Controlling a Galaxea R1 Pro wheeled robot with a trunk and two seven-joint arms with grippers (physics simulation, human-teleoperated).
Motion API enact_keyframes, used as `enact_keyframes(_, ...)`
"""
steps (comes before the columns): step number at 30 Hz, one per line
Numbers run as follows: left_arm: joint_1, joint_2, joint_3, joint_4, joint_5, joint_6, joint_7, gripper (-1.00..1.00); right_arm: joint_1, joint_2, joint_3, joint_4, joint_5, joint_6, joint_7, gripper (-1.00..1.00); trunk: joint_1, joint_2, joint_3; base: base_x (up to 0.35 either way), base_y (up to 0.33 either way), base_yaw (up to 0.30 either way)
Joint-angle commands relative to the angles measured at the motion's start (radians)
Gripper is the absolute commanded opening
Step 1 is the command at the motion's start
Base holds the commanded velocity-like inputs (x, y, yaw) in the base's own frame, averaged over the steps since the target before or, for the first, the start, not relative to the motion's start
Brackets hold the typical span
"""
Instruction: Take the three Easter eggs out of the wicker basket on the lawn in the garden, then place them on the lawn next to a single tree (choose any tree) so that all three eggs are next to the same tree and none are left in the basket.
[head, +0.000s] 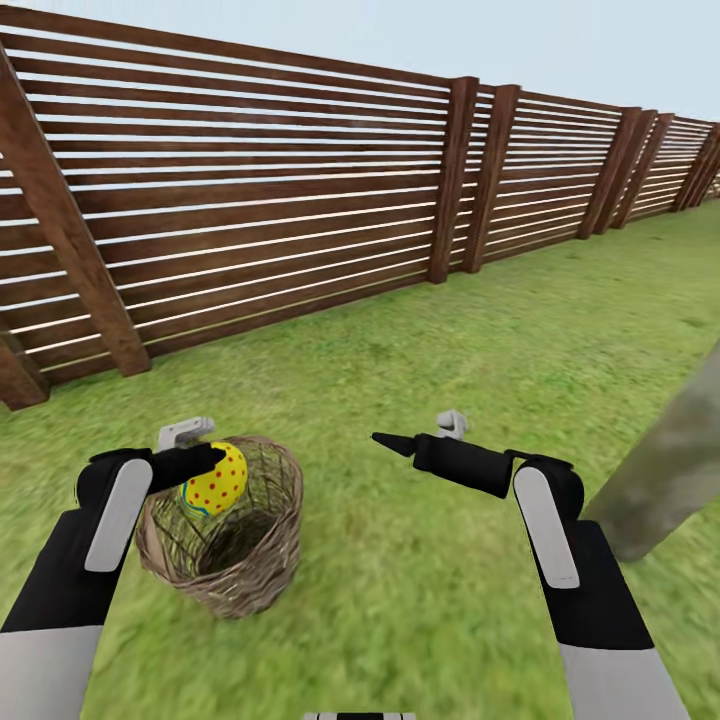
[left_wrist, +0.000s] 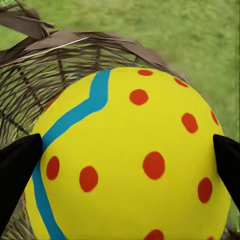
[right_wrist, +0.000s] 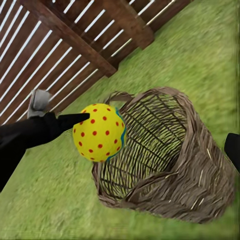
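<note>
My left gripper (head: 212, 468) is shut on a yellow Easter egg (head: 218, 484) with red dots and a blue zigzag band, held at the far-left rim of the wicker basket (head: 235, 560). In the left wrist view the egg (left_wrist: 130, 145) sits between the two black fingertips (left_wrist: 17, 165), with the basket's weave (left_wrist: 60, 65) behind it. The right wrist view looks at the egg (right_wrist: 98, 132) and the basket (right_wrist: 175, 165) from the side. My right gripper (head: 400, 444) hovers open over the lawn (head: 420, 580), right of the basket. The pale tree trunk (head: 665, 470) leans at the right edge.
A brown slatted wooden fence (head: 300, 200) runs across the back of the garden, a short way behind the basket. Open grass lies between the basket and the tree trunk and stretches to the far right along the fence.
</note>
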Motion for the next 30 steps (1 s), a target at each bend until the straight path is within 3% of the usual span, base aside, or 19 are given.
enact_keyframes(1,0.006,0.000,-0.007,-0.014,0.009,0.003,0.010,-1.00,-0.001,0.000,-0.001,0.000,0.011,0.003,0.010,1.00,-0.001,0.000,0.004,-0.015,0.000,-0.221)
enact_keyframes(9,0.042,-0.002,-0.031,-0.087,0.009,0.003,0.080,-1.00,-0.001,-0.001,-0.004,0.008,0.020,0.003,0.001,1.00,-0.004,0.002,0.044,-0.003,0.000,-0.222)
enact_keyframes(13,0.046,-0.002,-0.051,-0.093,0.009,0.003,0.121,-1.00,-0.001,-0.001,-0.005,0.010,0.022,0.003,-0.001,1.00,-0.020,0.030,0.061,0.000,0.000,-0.222)
enact_keyframes(20,0.046,-0.004,-0.055,-0.095,0.013,0.003,0.231,-1.00,-0.001,-0.001,-0.004,0.011,0.022,0.003,-0.001,1.00,-0.046,0.079,0.087,0.000,0.000,-0.095)
enact_keyframes(30,0.047,-0.007,-0.053,-0.098,0.015,0.003,0.247,-1.00,-0.001,0.000,-0.003,0.011,0.025,0.003,-0.001,1.00,-0.085,0.149,0.118,0.000,0.000,-0.004)
